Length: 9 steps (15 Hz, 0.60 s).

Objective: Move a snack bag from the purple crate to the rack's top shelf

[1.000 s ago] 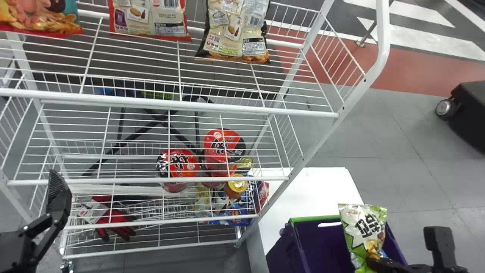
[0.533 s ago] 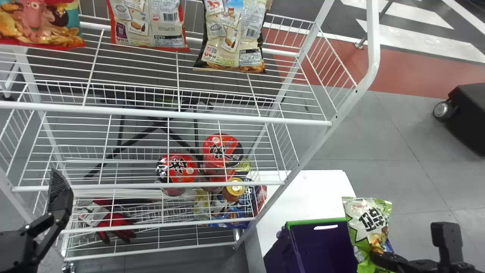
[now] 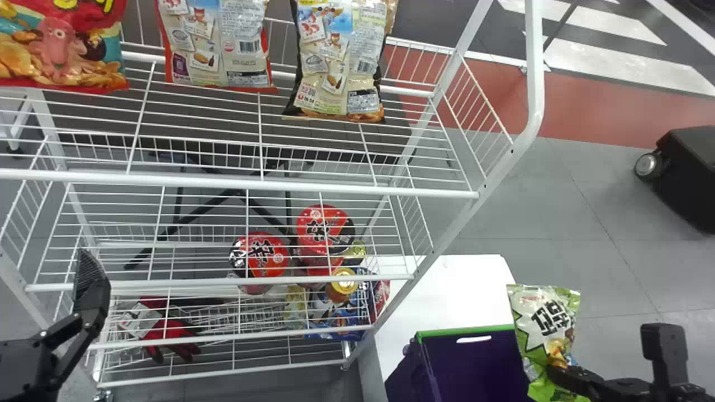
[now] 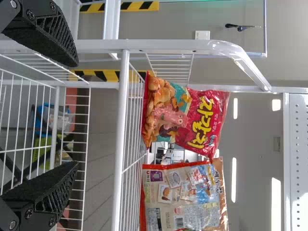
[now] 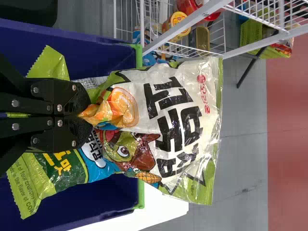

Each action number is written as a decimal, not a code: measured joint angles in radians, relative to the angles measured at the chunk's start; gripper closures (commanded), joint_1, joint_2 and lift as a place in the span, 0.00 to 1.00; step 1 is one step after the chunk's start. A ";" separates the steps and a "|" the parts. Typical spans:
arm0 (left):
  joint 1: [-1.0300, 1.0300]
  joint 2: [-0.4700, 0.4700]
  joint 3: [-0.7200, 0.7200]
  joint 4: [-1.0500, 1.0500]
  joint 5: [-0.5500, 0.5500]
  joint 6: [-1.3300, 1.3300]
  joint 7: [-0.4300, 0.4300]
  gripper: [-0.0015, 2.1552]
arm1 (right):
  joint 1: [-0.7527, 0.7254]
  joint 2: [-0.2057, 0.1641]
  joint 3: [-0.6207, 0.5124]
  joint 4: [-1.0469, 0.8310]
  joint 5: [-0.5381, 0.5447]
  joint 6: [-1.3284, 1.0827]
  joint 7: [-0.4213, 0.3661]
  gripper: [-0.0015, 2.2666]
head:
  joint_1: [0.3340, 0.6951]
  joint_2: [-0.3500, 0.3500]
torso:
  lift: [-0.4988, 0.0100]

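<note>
Over the purple crate [image 3: 475, 360]: I have the snack bag [image 3: 542, 318] pinched near its lower end in my right gripper [image 3: 553, 373]; its lettered front faces up to the head camera; whether the bag touches the crate I cannot tell.
Right fingers: closed together on the bag, the film bunched between them; the lower corners spread out to either side.
Left gripper [image 3: 89, 287]: in front of the rack [image 3: 391, 191] at its left side; its fingers stand wide apart.
Top shelf [image 3: 240, 180]: three bags in a row; the octopus bag [image 3: 58, 50] is leftmost, the red-edged bag [image 3: 220, 47] is between, and the dark-edged bag [image 3: 341, 61] is nearest the right end; all three stand upright.
Lower levels: red noodle cups [image 3: 260, 257], a yellow-lidded jar [image 3: 342, 285] just beside them, and red gloves [image 3: 167, 332] farther left.
White table [image 3: 447, 285]: between rack and crate in my head view.
</note>
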 measured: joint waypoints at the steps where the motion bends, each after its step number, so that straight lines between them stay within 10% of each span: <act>1: 0.000 0.000 0.000 0.000 0.000 0.005 0.000 0.04 | 0.000 0.000 -0.001 -0.002 -0.005 0.001 0.001 0.90 | 1.00 0.00 | 0.73; 9: -0.004 -0.001 0.000 -0.002 0.000 0.015 0.002 0.04 | 0.000 0.005 -0.008 -0.021 -0.015 0.018 0.010 0.90 | 1.00 0.00 | 0.80</act>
